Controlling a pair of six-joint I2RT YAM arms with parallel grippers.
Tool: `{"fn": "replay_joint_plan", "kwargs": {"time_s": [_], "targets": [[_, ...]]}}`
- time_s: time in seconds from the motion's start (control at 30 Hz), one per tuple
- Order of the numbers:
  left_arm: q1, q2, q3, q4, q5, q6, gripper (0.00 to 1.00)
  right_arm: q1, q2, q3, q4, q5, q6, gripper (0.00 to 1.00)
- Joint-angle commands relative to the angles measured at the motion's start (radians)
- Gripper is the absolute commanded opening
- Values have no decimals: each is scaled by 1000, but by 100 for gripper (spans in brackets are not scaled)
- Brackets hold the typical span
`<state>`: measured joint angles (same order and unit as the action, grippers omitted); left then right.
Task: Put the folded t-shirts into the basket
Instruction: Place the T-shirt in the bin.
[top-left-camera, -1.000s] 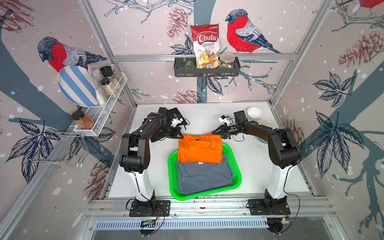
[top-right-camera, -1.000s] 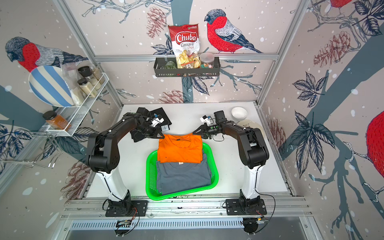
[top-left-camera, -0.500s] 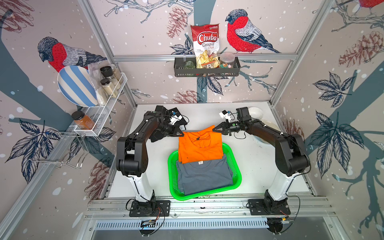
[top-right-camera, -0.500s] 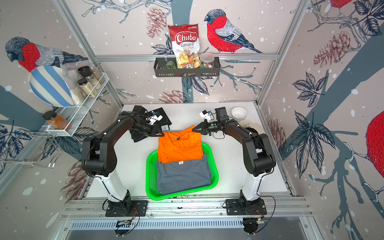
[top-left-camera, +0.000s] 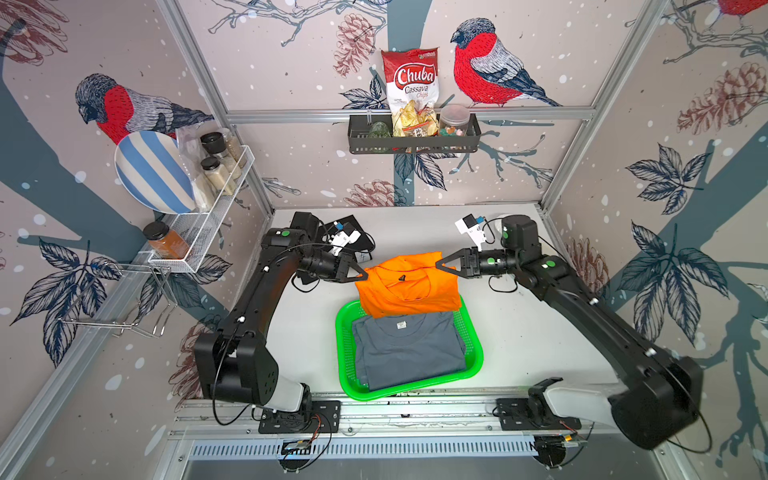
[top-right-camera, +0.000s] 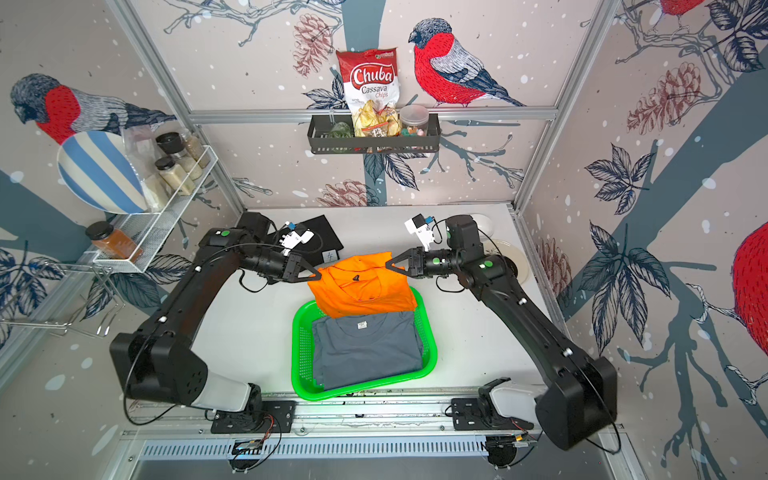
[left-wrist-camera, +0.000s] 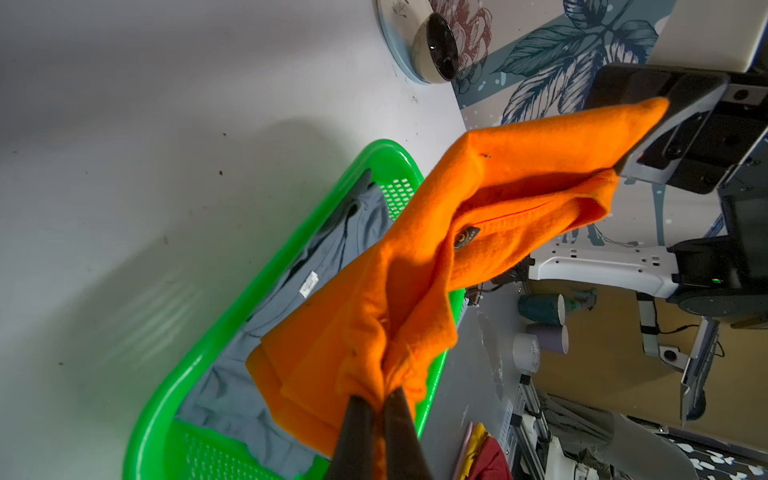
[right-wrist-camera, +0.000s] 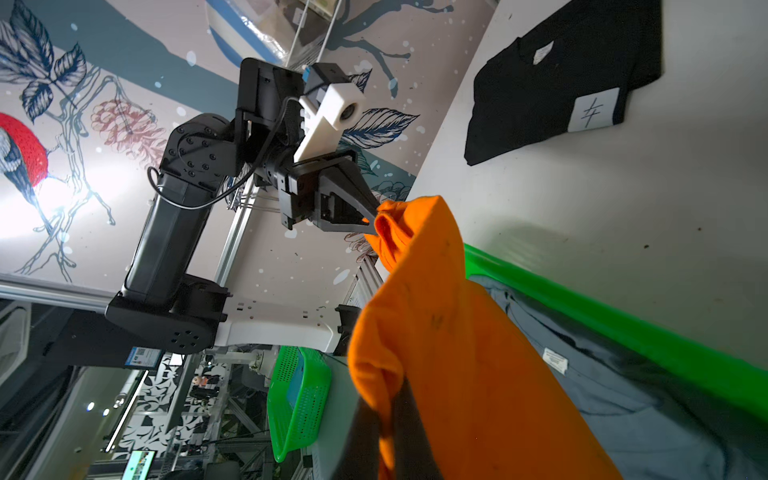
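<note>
Left gripper (top-left-camera: 365, 275), right gripper (top-left-camera: 437, 264) pinch orange shirt's (top-left-camera: 409, 286) far corners; shirt overhangs basket's (top-left-camera: 344, 340) far rim. Table (top-left-camera: 515, 332) open either side.

White table (top-left-camera: 519, 332), green basket (top-left-camera: 345, 345), black t-shirt (top-right-camera: 323, 231), what looks like bowl (left-wrist-camera: 436, 45) and plate (left-wrist-camera: 392, 45)

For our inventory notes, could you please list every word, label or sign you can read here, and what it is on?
"Chuba Cassava Chips": chip bag in the black wall shelf.
Handwritten mark, no clear character: white paper tag on the black t-shirt.
Too small to read: neck labels of the grey t-shirt and orange t-shirt.
</note>
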<state>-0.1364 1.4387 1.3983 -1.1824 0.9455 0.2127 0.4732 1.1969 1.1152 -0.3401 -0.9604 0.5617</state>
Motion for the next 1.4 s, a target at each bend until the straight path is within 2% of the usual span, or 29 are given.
{"fn": "replay_joint_plan", "kwargs": {"time_s": [0.0, 0.1, 0.2, 0.3, 0.4, 0.5, 0.67, 0.83, 0.93, 1.0, 1.07, 1.17, 1.37], "targets": [[-81, -108, -24, -135, 8, -5, 0, 53, -115, -31, -114, 124, 52, 0], [-158, -237, -84, -112, -18, -49, 0, 106, -225, -83, -165, 198, 112, 0], [-164, -289, -128, -149, 5, -69, 0, 158, -322, -132, -231, 261, 172, 0], [-164, -320, -186, -155, -47, -78, 0, 174, -397, -177, -299, 296, 210, 0], [-163, -329, -271, -110, -92, -126, 0, 166, -421, -270, -230, 297, 251, 0], [-162, -316, -294, -82, -154, -148, 0, 160, -349, -303, -137, 274, 248, 0], [-160, -288, -325, -22, -251, -172, 0, 122, -160, -264, -120, 231, 128, 0], [-112, -203, -333, 37, -206, -222, 0, 44, -9, -251, -101, 192, 56, 0], [-94, -151, -325, 101, -273, -279, 0, 26, 48, -242, -68, 198, 32, 0], [-89, -92, -294, 93, -315, -259, 0, 27, 111, -231, -47, 198, 24, 0], [-89, -36, -276, 98, -351, -255, 0, 36, 165, -210, -46, 204, 2, 0], [-89, 20, -280, 116, -340, -255, 0, 49, 246, -177, -56, 246, -30, 0], [-92, 68, -303, 190, -356, -208, 0, 51, 296, -174, 26, 338, -56, 3]]}}
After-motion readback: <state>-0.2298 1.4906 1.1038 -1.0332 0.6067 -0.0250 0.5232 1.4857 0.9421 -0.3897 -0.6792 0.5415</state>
